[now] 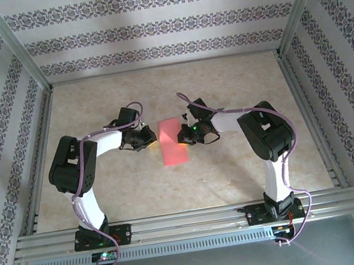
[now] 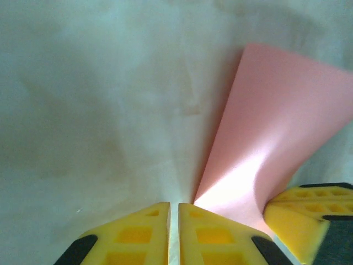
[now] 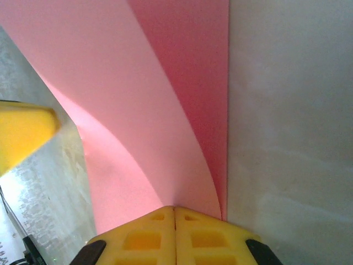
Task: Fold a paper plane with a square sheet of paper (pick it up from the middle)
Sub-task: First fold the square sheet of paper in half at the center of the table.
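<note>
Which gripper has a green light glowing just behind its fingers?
The right gripper, on the right side of the pink paper: a green light glows on its wrist. The left gripper has no such light.

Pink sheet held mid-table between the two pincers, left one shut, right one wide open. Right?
Wrong on the right pincer: it is shut, pinching the pink sheet, as the right wrist view shows. The rest stands: the sheet is in the middle of the table between the pincers, and the left pincer is shut.
</note>
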Motion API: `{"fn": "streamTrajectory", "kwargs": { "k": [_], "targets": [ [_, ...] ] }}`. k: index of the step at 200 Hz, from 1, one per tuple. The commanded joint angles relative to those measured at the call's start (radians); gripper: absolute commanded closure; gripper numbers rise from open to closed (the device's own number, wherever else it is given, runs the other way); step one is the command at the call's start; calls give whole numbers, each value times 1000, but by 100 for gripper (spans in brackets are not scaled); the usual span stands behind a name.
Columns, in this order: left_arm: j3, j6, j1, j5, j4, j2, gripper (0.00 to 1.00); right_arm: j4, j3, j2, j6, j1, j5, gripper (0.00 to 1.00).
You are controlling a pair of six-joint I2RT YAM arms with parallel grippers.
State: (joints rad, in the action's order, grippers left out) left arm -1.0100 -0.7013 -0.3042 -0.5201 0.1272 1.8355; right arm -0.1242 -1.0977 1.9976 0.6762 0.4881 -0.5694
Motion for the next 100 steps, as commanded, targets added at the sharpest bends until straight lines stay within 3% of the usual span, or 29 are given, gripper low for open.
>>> {"fn": "streamTrajectory", "kwargs": {
  "k": [1, 27, 100],
  "targets": [
    [5, -31, -10, -73, -118, -56, 88, -214, 82, 153, -24, -11, 261, 93],
    [-11, -75, -46, -133, -227, -16, 87, -215, 78, 156, -24, -11, 263, 93],
    [-56, -105, -49, -148, -239, 121, 87, -211, 87, 159, -23, -11, 260, 93]
  ]
}}
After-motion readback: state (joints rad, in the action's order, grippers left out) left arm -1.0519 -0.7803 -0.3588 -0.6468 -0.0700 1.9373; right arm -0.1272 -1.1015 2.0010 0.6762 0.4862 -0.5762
